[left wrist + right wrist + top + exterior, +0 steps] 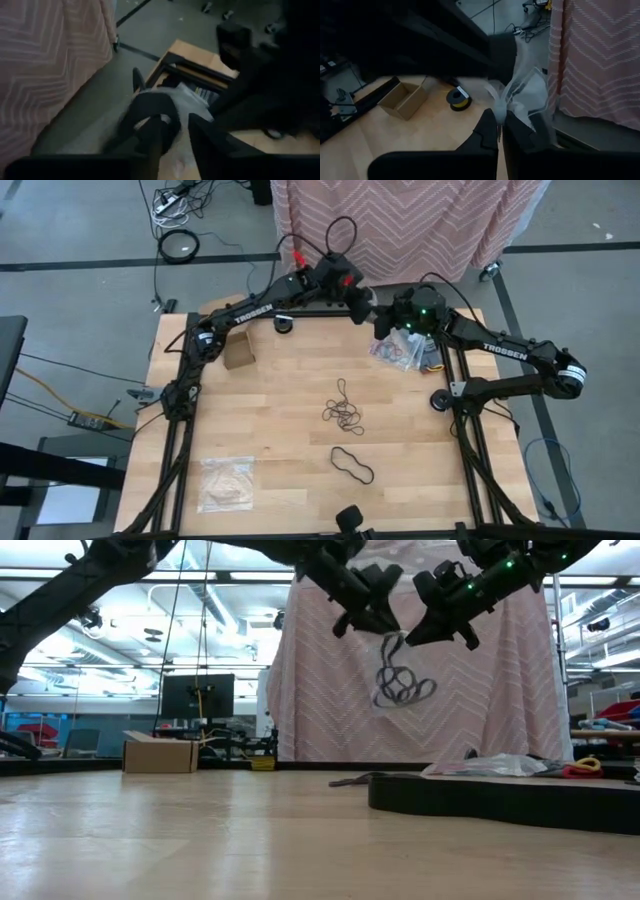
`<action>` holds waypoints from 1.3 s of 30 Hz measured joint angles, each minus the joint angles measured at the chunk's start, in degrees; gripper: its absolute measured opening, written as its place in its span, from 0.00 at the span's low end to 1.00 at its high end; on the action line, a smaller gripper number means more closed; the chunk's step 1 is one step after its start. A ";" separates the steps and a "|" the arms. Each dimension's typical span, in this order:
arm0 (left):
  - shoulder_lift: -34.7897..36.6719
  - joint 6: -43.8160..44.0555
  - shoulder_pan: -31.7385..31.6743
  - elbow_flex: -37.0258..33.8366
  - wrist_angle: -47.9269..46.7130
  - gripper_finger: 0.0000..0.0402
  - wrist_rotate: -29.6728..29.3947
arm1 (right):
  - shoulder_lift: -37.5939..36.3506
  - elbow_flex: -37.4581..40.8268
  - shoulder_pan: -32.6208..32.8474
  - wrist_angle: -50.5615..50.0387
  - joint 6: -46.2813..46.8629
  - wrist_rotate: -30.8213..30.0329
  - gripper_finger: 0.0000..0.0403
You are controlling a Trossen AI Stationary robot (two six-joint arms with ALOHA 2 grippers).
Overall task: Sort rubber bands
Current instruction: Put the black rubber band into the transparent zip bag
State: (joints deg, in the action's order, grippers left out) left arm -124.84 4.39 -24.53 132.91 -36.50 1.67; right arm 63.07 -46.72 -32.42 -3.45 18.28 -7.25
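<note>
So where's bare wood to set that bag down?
Free: the near-right corner beyond the large black rubber band loop, and the wood between the brown cardboard box and the tangle of thin dark rubber bands. Crowded: the far-right corner, with its pile of coloured bands.

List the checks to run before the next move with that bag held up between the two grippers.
1. Right gripper pinched shut on the clear bag: ok.
2. Left gripper holding the bag: cannot tell.
3. Bag hanging off the table: ok.
4. Black rubber bands inside the bag: ok.
5. Loose bands on mid-table, away from both arms: ok.
</note>
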 joint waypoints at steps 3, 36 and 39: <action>1.47 -3.34 0.02 0.74 -2.37 0.38 0.13 | 0.00 0.00 0.00 0.38 0.00 -0.01 0.00; 6.41 -23.15 24.08 -34.07 -16.59 0.37 26.83 | -16.30 7.01 16.20 -15.90 2.75 5.01 0.00; 6.41 -18.20 26.56 -38.13 -5.18 0.36 26.11 | -17.33 9.19 16.33 -15.05 3.97 5.45 0.00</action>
State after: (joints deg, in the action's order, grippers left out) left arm -118.43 -13.82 2.02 94.78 -41.68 27.78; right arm 45.74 -37.53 -16.10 -18.50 22.25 -1.80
